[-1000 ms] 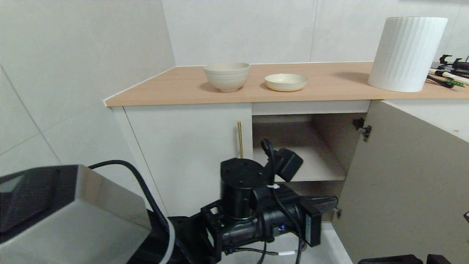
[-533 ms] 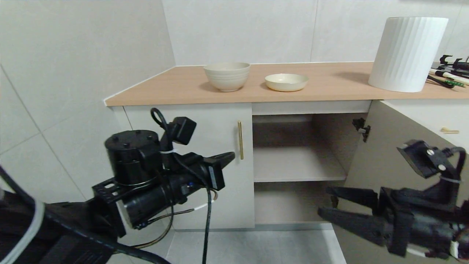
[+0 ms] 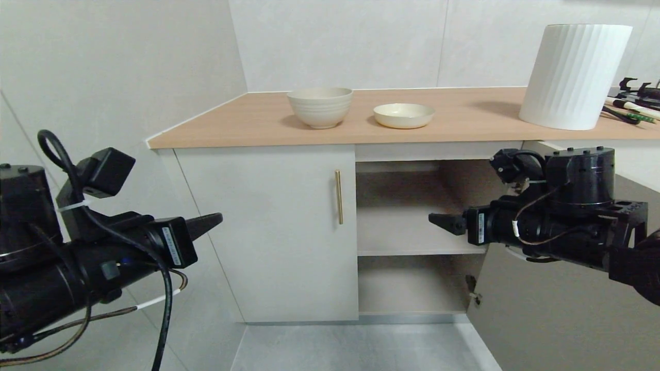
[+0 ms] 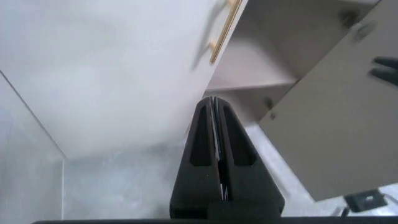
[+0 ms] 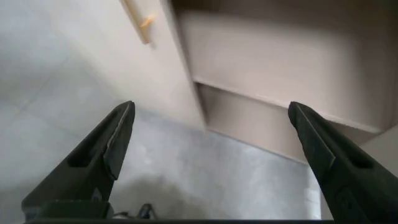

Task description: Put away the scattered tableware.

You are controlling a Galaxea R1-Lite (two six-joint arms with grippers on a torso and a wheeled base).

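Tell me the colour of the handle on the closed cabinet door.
Gold, with a brass look. The handle shows best in the head view.

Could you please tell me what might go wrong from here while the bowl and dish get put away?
The open cabinet door stands beside the right gripper, so lifting toward the counter might bump it. The bowl and dish sit not far from the counter edge; a nudge could push one off. The left gripper is shut and must open before grasping.
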